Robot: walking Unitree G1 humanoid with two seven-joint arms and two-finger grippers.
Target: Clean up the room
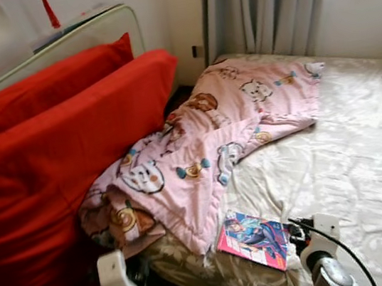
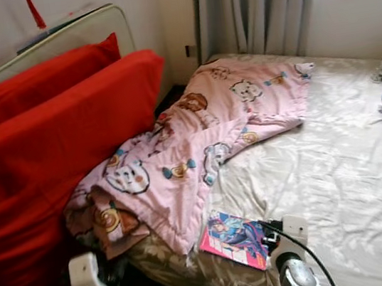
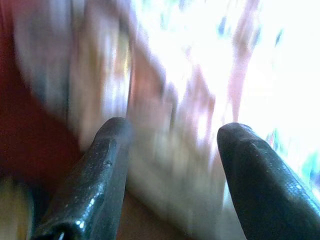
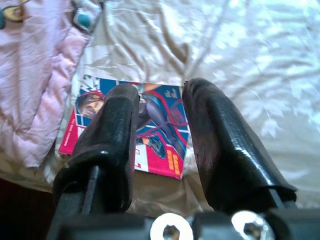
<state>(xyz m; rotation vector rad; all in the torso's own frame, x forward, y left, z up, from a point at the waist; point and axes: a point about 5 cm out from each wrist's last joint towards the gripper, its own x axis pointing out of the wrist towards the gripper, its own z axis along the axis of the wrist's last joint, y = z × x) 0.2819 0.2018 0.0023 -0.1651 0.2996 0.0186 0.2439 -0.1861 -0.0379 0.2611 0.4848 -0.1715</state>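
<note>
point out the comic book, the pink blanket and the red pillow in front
comic book (image 1: 252,240), left eye view, middle of its cover
pink blanket (image 1: 211,136), left eye view, its central folds
red pillow (image 1: 58,170), left eye view, its broad front face

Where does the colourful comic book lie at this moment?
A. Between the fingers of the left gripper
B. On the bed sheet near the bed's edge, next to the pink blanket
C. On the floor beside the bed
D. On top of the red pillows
B: the comic book lies flat on the cream sheet, beside the pink blanket, with the open right gripper pointed at it.

The bed (image 1: 352,162) carries a pink quilt (image 1: 205,141) and comic book (image 1: 254,240).
</note>
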